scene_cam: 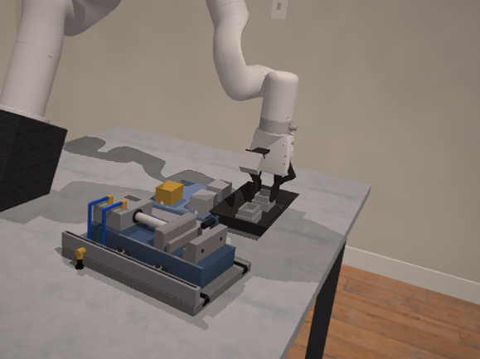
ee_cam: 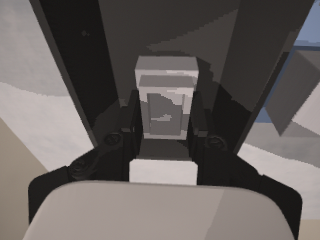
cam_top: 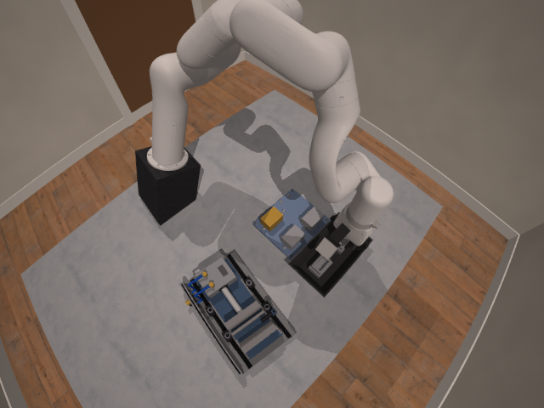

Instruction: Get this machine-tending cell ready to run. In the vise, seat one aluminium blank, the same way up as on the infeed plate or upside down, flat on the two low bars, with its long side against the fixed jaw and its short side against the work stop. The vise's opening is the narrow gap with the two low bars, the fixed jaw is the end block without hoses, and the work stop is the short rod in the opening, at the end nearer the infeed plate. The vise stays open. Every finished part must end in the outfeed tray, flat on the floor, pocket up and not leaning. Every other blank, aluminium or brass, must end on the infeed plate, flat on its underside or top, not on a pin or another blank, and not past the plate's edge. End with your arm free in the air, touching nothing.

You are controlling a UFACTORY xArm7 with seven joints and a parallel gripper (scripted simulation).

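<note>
Near the worktop's far right edge, a finished part [ee_cam: 165,107] is held pocket up between the gripper [scene_cam: 266,191] fingers, low in the outfeed tray [scene_cam: 288,197]; it is best released only once flat on the floor.

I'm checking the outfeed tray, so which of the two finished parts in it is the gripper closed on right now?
The gripper is shut on the finished part at the tray's end nearer the arm's wrist. The other part sits free, toward the tray's outer end.

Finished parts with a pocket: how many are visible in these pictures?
2, both in the black outfeed tray: one finished part at its near end, one between the gripper's fingers. None seems hidden.
</note>
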